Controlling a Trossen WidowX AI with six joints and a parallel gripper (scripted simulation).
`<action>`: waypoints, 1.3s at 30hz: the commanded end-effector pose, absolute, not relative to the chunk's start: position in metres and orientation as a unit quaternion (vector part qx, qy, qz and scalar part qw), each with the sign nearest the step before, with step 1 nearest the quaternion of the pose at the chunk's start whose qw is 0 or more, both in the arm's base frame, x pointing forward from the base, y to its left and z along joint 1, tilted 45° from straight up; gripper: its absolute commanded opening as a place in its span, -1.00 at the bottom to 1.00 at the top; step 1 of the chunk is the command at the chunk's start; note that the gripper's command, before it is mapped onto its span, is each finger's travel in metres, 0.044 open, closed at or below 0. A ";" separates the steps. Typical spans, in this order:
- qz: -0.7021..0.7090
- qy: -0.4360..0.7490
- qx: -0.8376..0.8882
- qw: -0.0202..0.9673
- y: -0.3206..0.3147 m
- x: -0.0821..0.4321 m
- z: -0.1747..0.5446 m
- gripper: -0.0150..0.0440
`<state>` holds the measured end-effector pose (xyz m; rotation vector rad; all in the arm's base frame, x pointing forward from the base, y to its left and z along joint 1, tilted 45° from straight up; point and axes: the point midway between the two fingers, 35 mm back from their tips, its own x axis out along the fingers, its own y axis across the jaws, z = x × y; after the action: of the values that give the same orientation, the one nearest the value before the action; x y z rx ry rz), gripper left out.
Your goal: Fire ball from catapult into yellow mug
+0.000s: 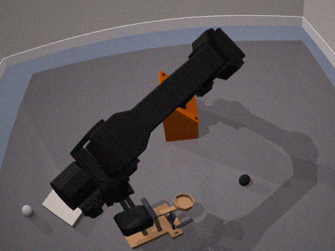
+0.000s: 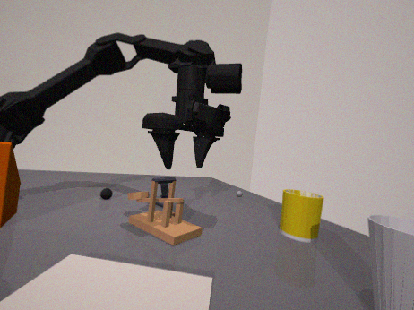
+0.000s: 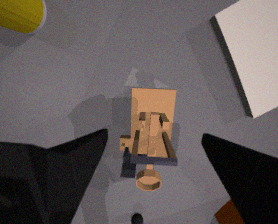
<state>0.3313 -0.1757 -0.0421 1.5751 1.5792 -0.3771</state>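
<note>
The wooden catapult (image 1: 139, 239) (image 2: 172, 236) (image 3: 154, 100) stands upright. Its throwing arm lies about level through the dark-topped frame, and its cup (image 1: 183, 202) (image 2: 138, 195) (image 3: 149, 182) is empty. A dark lever (image 3: 128, 165) is at its side. In the wrist view the base's cupless end faces up the picture, while the yellow mug (image 2: 302, 213) (image 3: 20, 15) is at the upper left. A black ball (image 1: 244, 180) (image 2: 106, 193) (image 3: 137, 218) lies beyond the cup end. My gripper (image 2: 184, 167) (image 3: 154, 135) is open and empty above the catapult.
A white panel (image 1: 67, 209) (image 2: 112, 288) (image 3: 255, 55) lies beside the catapult. An orange block (image 1: 181, 128) (image 2: 6, 185) stands under the arm. A pale ball (image 1: 27, 211) lies at far left; a small grey ball (image 2: 239, 193) lies farther back. A grey cup (image 2: 394, 265) stands near the mug.
</note>
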 end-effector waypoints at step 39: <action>-0.143 0.643 0.627 0.416 -0.111 0.340 -0.102 1.00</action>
<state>0.3412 -0.1181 -0.0952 1.5623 1.6009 -0.3604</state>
